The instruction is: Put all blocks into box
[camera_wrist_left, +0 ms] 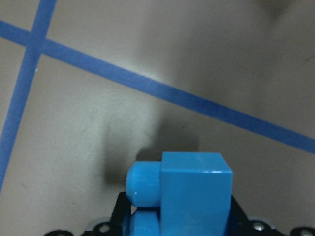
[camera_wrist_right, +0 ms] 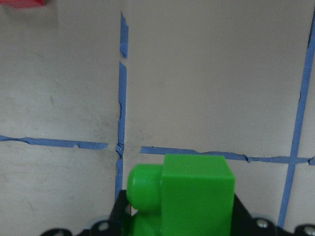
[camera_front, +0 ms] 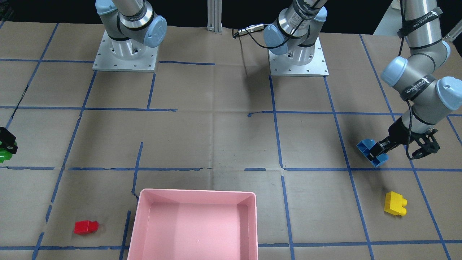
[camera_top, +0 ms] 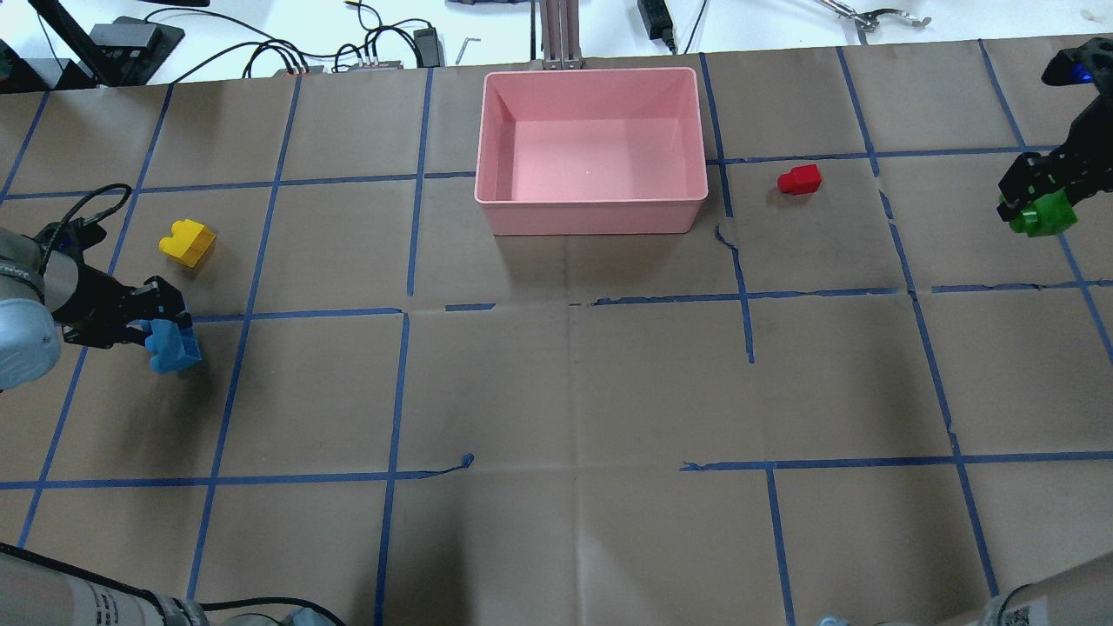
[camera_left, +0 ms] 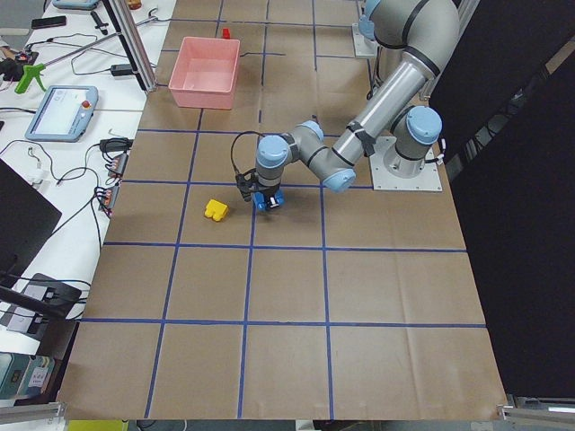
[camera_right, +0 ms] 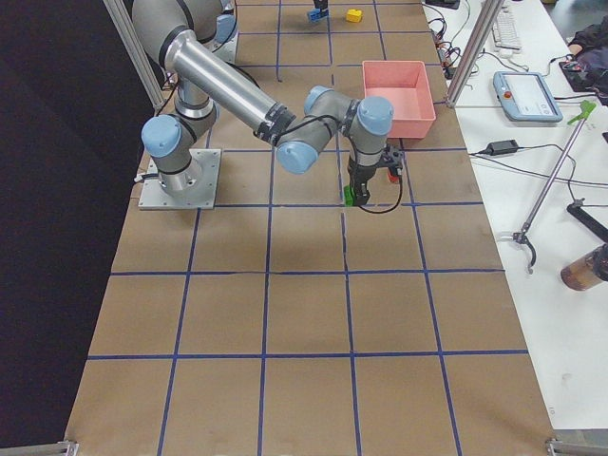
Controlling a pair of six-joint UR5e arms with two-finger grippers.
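My left gripper (camera_top: 161,335) is shut on the light-blue block (camera_top: 173,346), held just above the table at the far left; it shows too in the front view (camera_front: 371,152) and the left wrist view (camera_wrist_left: 189,194). My right gripper (camera_top: 1035,209) is shut on the green block (camera_top: 1043,215) at the far right, also in the right wrist view (camera_wrist_right: 192,196). The yellow block (camera_top: 187,243) lies near the left gripper. The red block (camera_top: 800,179) lies right of the pink box (camera_top: 589,213), which holds nothing.
Brown paper with blue tape lines covers the table. Both arm bases (camera_front: 124,54) stand at the robot's side. Cables and tools (camera_top: 365,52) lie beyond the table's far edge behind the box.
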